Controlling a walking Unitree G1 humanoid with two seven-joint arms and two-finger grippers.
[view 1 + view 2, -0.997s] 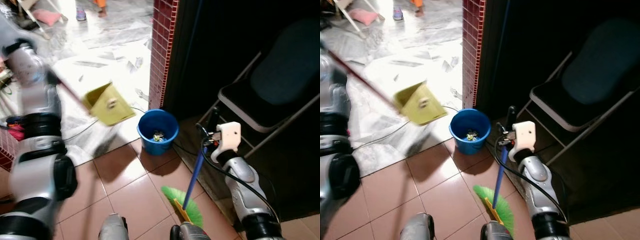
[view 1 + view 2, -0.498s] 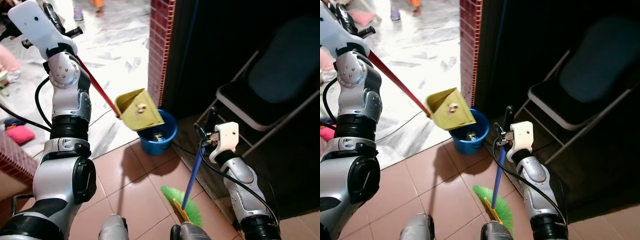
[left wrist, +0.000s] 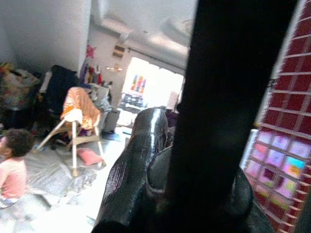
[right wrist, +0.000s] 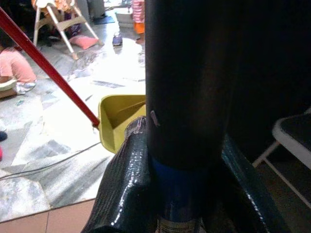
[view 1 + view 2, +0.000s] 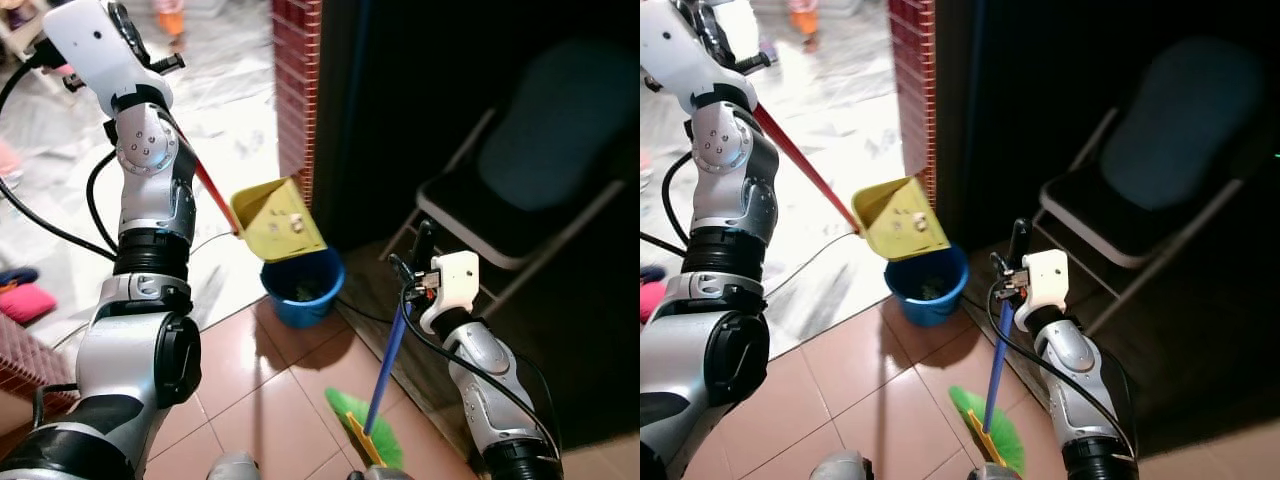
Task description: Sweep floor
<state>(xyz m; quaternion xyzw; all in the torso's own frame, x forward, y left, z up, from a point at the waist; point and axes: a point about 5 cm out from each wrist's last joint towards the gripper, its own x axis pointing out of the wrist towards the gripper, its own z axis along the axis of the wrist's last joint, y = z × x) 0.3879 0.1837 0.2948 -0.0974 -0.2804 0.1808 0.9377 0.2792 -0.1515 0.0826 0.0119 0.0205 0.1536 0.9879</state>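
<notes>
A yellow dustpan (image 5: 278,222) on a long red handle (image 5: 210,190) hangs tilted just above the blue bucket (image 5: 300,290), which holds some litter. My left gripper (image 5: 148,62) is raised high at the left and is shut on the top of that handle. My right gripper (image 5: 408,280) is shut on the blue handle (image 5: 388,360) of a broom standing upright right of the bucket. The broom's green bristles (image 5: 365,440) rest on the brown tiles. In the right wrist view the fingers (image 4: 121,184) clasp the blue shaft, with the dustpan (image 4: 119,119) beyond.
A red brick pillar (image 5: 295,80) stands behind the bucket, with a dark room to its right. A dark folding chair (image 5: 520,170) is close behind my right arm. A cable (image 5: 215,240) crosses the pale marble floor. A person in pink (image 3: 12,165) sits near a high chair (image 3: 77,116).
My left arm swung across and carried the dustpan from left of the bucket to over its rim. The right arm and broom stayed put. The camera shifted slightly.
</notes>
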